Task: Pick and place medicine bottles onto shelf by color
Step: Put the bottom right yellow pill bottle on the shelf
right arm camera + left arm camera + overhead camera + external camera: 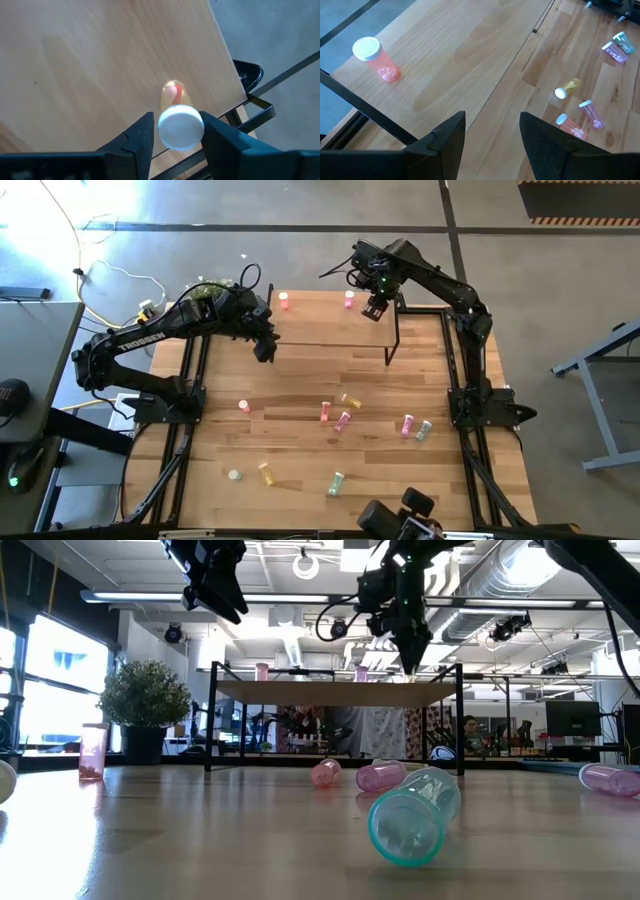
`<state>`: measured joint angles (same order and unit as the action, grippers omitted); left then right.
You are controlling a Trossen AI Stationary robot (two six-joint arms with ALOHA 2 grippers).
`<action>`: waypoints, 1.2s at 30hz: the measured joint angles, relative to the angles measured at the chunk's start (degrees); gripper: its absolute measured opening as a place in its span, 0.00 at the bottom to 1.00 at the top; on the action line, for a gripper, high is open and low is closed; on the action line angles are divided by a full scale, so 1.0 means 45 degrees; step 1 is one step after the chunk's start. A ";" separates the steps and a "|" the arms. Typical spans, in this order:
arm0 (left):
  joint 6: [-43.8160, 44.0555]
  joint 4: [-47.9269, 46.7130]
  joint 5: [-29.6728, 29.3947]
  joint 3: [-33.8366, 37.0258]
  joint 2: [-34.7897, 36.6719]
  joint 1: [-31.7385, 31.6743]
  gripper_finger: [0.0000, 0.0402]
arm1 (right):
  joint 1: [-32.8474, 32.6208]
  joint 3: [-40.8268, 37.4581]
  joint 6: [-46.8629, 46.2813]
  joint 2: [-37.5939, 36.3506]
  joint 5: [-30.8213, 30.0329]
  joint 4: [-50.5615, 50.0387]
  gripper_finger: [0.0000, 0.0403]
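Note:
The shelf [320,325] stands at the table's far middle. An upright salmon-red bottle [284,300] stands at its far left and a pink one [349,298] at its far middle. My right gripper [375,310] is over the shelf's far right corner, shut on a yellow-orange bottle [172,95] with a white cap. My left gripper [265,348] hovers open and empty above the shelf's near left edge. Its wrist view shows the salmon-red bottle [372,57]. Several more bottles lie on the table, among them a mint one [410,820]. My right gripper pinches the yellow-orange bottle at its white cap end [181,127] between the two fingers, which come from above and point down. The bottle is upright below the fingers, over the shelf top [100,60] near its corner. I cannot tell whether its base rests on the shelf.
Loose bottles are scattered over the table's middle and near part: salmon-red [244,406], yellow [351,400], pink [407,425], mint [337,483]. The shelf's black legs [392,340] stand at its corners. Black frame rails run along both sides of the table.

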<state>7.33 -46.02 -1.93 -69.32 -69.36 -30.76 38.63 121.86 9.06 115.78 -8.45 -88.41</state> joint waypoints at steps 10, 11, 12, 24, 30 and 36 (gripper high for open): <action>0.0000 0.0000 0.0000 0.0000 0.0000 0.0000 0.45 | 0.0054 0.0000 0.0092 -0.0012 -0.0122 0.0274 0.37; 0.0003 0.0000 0.0001 0.0000 0.0000 0.0000 0.45 | 0.0081 0.0000 0.0094 -0.0012 -0.0118 0.0274 0.37; 0.0005 0.0000 0.0000 0.0000 0.0000 0.0000 0.45 | 0.0109 0.0000 0.0092 -0.0012 -0.0128 0.0274 0.37; 0.0005 0.0000 0.0004 0.0000 0.0000 0.0000 0.45 | 0.0282 0.0015 0.0092 -0.0032 -0.0403 0.0473 0.37; 0.0005 0.0000 0.0000 0.0000 0.0000 0.0000 0.45 | 0.0282 0.0019 0.0092 -0.0037 -0.0399 0.0448 0.37; 0.0000 0.0000 0.0001 0.0000 0.0000 0.0000 0.45 | 0.0277 0.0019 0.0092 -0.0037 -0.0101 0.0208 0.37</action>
<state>7.33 -46.02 -1.93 -69.32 -69.36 -30.76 39.88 121.95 9.47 115.61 -8.90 -87.47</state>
